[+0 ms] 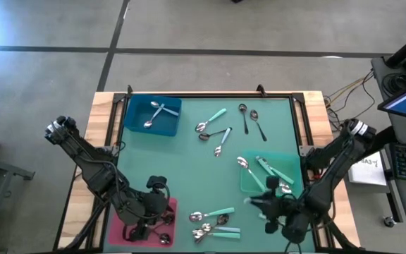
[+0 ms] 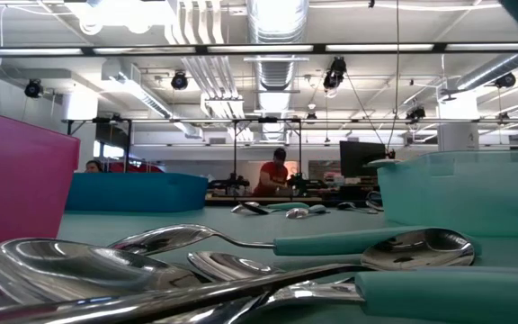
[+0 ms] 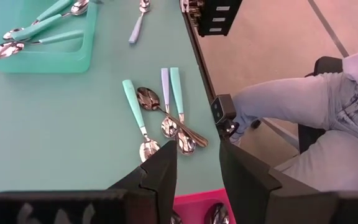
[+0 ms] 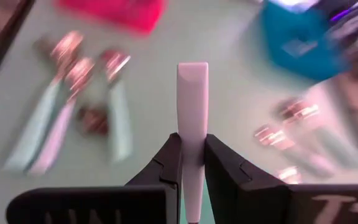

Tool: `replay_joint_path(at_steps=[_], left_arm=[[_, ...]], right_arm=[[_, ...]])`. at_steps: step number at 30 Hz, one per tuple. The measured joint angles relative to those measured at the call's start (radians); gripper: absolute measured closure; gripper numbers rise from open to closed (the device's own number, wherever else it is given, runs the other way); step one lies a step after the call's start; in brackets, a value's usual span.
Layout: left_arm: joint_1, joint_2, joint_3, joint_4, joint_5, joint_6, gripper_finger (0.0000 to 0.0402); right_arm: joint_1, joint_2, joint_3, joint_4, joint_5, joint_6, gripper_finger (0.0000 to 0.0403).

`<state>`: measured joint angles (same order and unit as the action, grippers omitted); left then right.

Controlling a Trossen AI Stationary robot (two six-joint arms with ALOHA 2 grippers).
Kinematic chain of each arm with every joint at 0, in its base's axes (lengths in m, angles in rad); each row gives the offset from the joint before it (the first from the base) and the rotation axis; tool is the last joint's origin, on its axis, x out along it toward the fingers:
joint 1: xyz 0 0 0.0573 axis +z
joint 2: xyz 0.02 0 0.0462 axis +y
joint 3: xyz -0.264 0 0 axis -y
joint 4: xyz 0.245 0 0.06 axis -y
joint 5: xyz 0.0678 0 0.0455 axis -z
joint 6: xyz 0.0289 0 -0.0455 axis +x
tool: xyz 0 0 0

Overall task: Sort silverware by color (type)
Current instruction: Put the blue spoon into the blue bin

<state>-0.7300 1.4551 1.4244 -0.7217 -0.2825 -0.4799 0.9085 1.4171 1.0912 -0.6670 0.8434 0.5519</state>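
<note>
My right gripper (image 4: pixel 191 163) pinches 1 pale spoon handle (image 4: pixel 192 99) just beside the green tray (image 1: pixel 249 185); my left gripper (image 3: pixel 197 165), fingers spread, hovers over the pink tray (image 1: pixel 171 206).

Green-topped table (image 1: pixel 189 166), blue tray (image 1: pixel 154 116), pink tray (image 1: pixel 150 222), green tray (image 1: pixel 270 176), scattered spoons (image 1: pixel 213 127)
</note>
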Motion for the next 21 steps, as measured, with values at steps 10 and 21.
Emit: replay_joint_path(at_steps=[10, 21], left_arm=[[0.002, 0.040, 0.000, 0.052, -0.197, 0.106, 0.0296], [0.062, 0.214, 0.000, 0.511, -0.306, 0.594, 0.0296]], right_arm=[[-0.003, -0.060, 0.000, 0.454, 0.199, -0.381, 0.0371], [-0.123, 0.028, -0.001, 0.909, 0.026, -0.707, 0.0371]])
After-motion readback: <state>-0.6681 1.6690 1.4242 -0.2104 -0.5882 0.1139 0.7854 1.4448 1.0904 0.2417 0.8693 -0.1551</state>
